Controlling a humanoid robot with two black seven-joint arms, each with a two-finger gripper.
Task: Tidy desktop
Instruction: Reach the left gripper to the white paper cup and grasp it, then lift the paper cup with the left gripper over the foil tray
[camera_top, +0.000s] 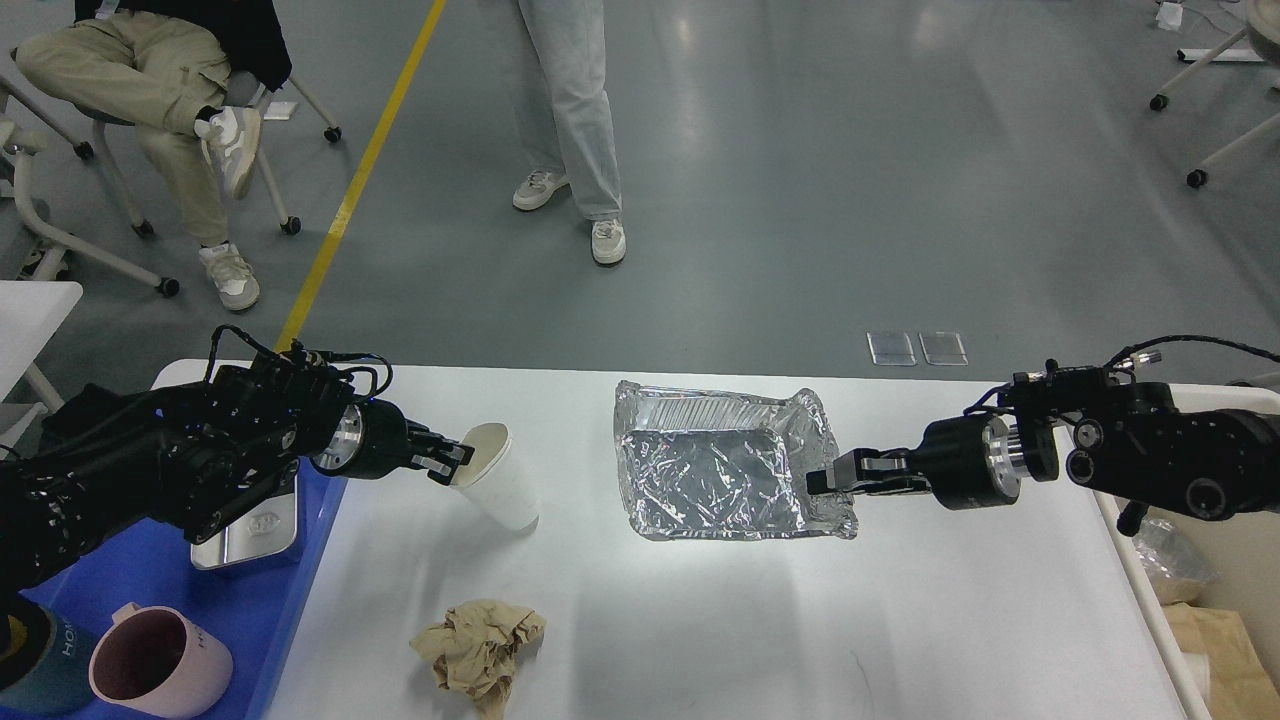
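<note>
The desktop is a wide white tabletop. A white paper cup stands tilted on it, left of centre. My left gripper is shut on the cup's rim. A crumpled aluminium foil tray is held up at the centre. My right gripper is shut on the foil tray's right edge. A crumpled brown paper ball lies near the front edge.
A blue plastic tray at the left holds a metal container, a pink mug and a dark blue mug. A bin of waste stands past the right edge. Two people are beyond the table.
</note>
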